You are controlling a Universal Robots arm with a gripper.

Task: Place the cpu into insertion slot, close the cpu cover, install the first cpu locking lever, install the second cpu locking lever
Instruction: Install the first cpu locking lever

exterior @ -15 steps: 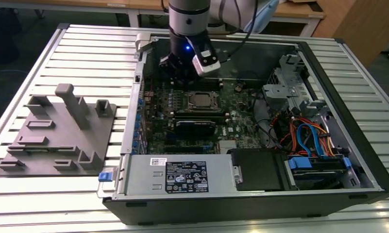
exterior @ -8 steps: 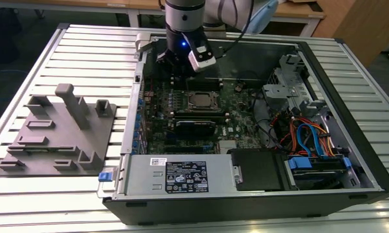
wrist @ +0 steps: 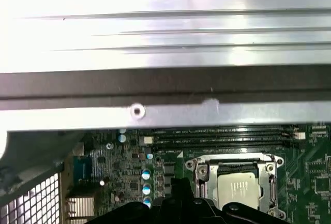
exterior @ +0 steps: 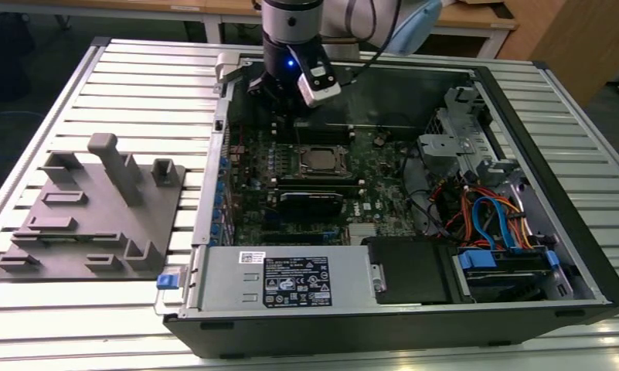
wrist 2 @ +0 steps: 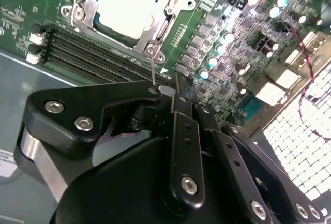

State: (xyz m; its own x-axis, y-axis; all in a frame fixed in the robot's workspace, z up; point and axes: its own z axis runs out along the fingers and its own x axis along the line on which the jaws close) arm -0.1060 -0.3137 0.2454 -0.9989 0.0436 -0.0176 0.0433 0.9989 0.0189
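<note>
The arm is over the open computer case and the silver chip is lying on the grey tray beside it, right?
Wrong about the chip: the second wrist view shows it seated in the socket on the green board, not on the grey tray. The arm is over the open case.

Upright arm point(exterior: 290, 31), wrist straight down, gripper point(wrist 2: 178, 83) seemingly tight together at its fingertips.
</note>
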